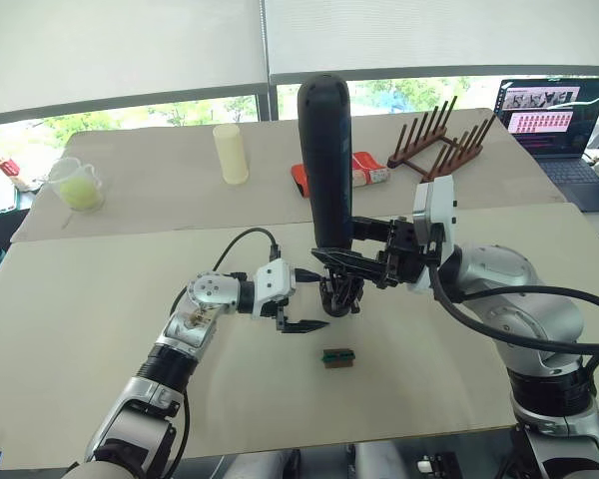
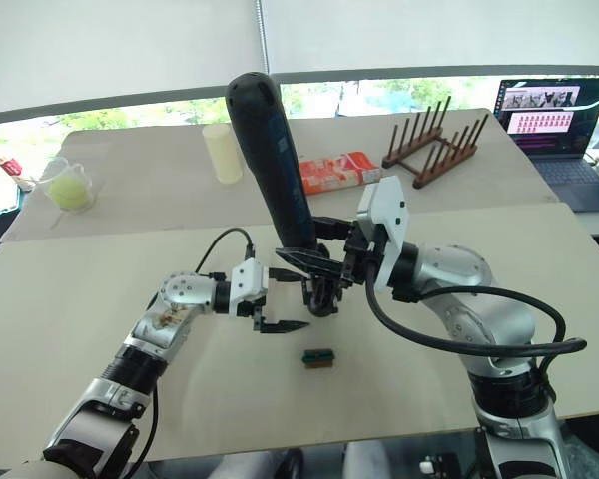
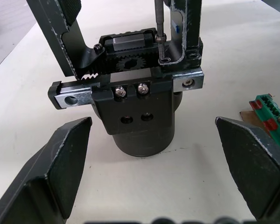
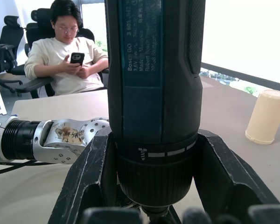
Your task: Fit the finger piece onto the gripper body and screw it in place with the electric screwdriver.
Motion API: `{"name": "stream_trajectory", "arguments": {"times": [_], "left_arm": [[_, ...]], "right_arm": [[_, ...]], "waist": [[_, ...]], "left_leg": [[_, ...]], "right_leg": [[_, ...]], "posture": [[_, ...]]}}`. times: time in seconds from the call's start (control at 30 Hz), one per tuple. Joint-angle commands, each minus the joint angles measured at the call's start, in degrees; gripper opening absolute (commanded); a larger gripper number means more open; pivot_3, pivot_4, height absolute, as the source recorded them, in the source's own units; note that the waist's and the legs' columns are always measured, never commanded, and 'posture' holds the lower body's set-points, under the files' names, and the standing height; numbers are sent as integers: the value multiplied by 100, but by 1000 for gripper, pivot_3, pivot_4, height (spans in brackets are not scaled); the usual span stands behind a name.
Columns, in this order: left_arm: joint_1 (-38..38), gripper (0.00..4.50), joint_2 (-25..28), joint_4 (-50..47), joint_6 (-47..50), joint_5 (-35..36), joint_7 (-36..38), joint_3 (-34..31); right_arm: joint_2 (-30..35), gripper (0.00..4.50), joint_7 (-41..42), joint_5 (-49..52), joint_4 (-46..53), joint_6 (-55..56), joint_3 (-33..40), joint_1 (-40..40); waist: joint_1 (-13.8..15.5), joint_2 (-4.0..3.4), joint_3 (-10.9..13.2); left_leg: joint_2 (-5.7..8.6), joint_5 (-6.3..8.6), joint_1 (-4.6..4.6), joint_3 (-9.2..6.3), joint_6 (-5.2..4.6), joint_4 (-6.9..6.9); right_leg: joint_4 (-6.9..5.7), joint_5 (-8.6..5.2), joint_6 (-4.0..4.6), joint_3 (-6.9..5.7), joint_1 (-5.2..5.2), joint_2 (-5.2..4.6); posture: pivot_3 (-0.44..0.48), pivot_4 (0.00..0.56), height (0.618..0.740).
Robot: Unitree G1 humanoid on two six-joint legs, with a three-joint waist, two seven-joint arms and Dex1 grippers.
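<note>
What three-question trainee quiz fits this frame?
1. True or false: the right gripper holds the screwdriver upright.
2. The left gripper is: A) open beside the gripper body B) shut on the green block.
3. What does the bit stand on?

Key: 1 true. 2 A. 3 A screw on the gripper body.

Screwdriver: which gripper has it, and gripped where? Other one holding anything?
The right gripper holds the electric screwdriver by its lower end, near the bit, standing upright over the gripper body. The left gripper is open and holds nothing.
</note>
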State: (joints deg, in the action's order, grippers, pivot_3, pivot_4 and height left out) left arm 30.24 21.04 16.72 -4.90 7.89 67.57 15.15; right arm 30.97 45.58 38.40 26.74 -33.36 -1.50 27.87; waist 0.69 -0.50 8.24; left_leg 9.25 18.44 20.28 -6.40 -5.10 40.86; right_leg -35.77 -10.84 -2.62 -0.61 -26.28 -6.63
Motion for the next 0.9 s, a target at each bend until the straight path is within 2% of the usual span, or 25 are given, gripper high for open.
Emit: {"name": "stream_trajectory", "arguments": {"times": [0.03, 0.9], "left_arm": [[23, 4500, -6, -76, -33, 14, -33, -4], [37, 4500, -9, -50, -46, 8, -41, 1]], "right_arm": [[-15, 1901, -5, 128, 253, 76, 128, 141], [-57, 1901, -100, 168, 384, 5, 100, 59]], "waist": [[0, 0, 0], [0, 0, 0]], "left_leg": [[0, 0, 0, 0, 0, 0], [0, 0, 0, 0, 0, 0]], "right_leg": [[-1, 0, 0, 0, 0, 0], [0, 0, 0, 0, 0, 0]], "posture": [[0, 150, 740], [0, 150, 740]]}}
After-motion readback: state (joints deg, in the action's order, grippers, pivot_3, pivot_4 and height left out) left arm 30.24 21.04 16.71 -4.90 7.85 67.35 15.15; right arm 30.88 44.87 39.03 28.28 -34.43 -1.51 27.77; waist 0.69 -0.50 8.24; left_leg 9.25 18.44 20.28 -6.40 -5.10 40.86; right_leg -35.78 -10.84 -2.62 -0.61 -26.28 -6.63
